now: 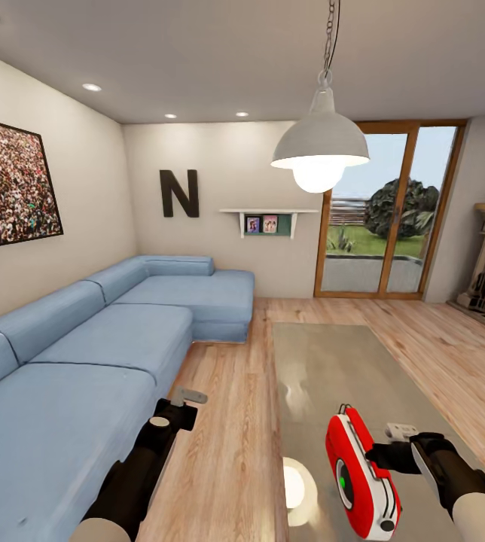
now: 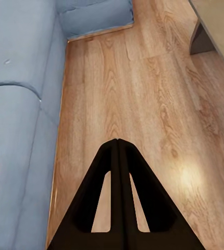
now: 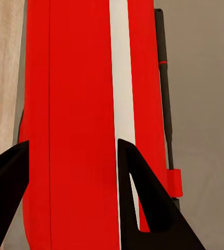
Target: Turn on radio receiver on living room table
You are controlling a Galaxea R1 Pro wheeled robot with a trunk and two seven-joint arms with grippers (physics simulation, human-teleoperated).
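I see the radio receiver (image 1: 361, 474) at the near end of the table (image 1: 325, 361), my right gripper (image 3: 73, 151) grasping its red body. My left gripper (image 2: 118, 143) hangs clenched over the floor (image 2: 143, 88) beside the sofa (image 1: 84, 354).

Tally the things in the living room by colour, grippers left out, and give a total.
Red: 1, the radio receiver on the table
Blue: 1, the sectional sofa
White: 2, the pendant lamp and the wall shelf
Black: 1, the letter N
Grey-beige: 1, the table
Total: 6
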